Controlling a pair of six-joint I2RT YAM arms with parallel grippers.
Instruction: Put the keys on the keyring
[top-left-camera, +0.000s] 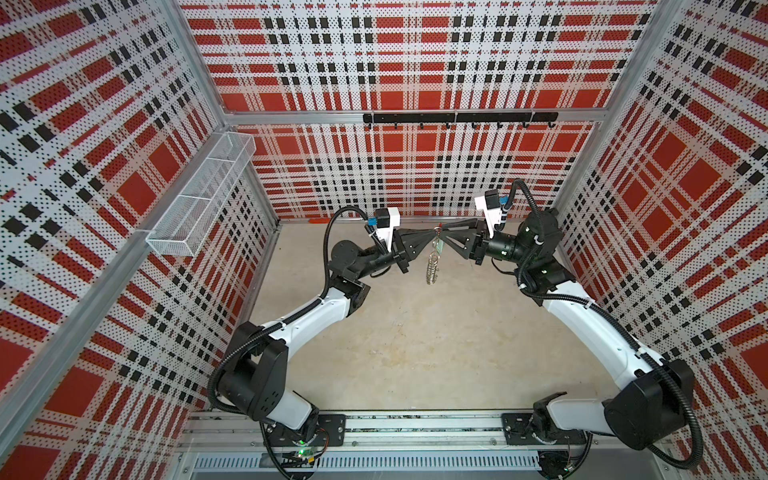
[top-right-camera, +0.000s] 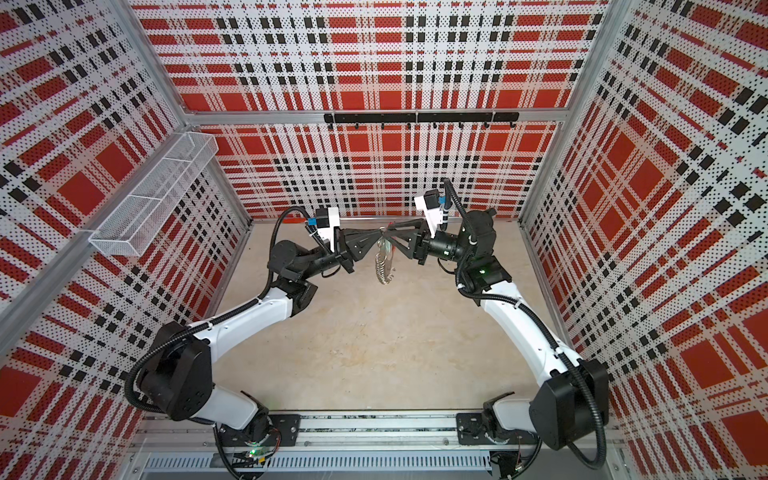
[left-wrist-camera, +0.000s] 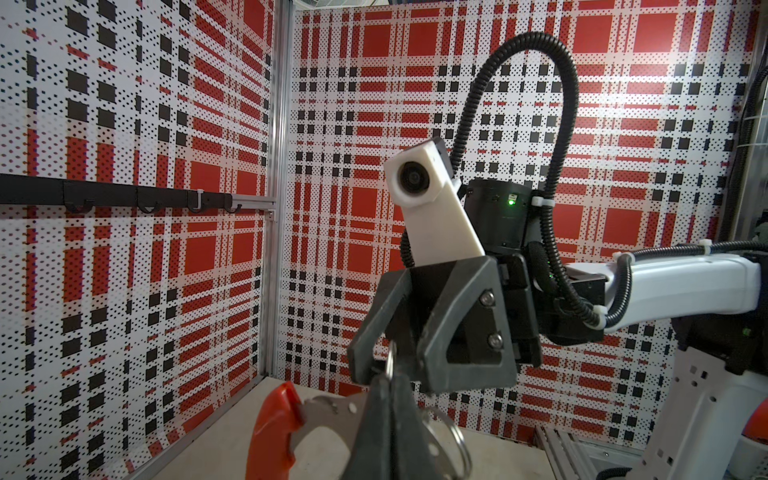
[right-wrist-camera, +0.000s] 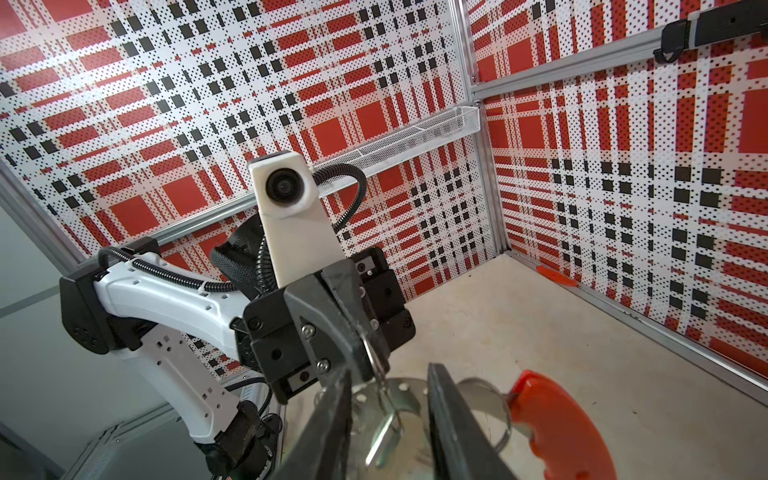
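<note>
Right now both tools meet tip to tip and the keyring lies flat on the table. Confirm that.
One point is wrong: the keyring hangs in the air beneath the left tool and right tool, off the table, as both top views show. They do meet tip to tip.

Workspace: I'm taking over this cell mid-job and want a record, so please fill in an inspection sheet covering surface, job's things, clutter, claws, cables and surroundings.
Surface: beige tabletop, faintly stained.
Job's things: keyring hangs in mid-air, off the tabletop; teal-tagged keys hang beside it, threading cannot be told.
Clutter: orange-red strip at the back wall's foot.
Claws: left claw shut on the keyring; right claw open around its loops.
Cables: black conduits loop above both wrists, away from the claws.
Surroundings: plaid perforated walls, mesh basket on the side wall, hook rail on the back wall.
</note>
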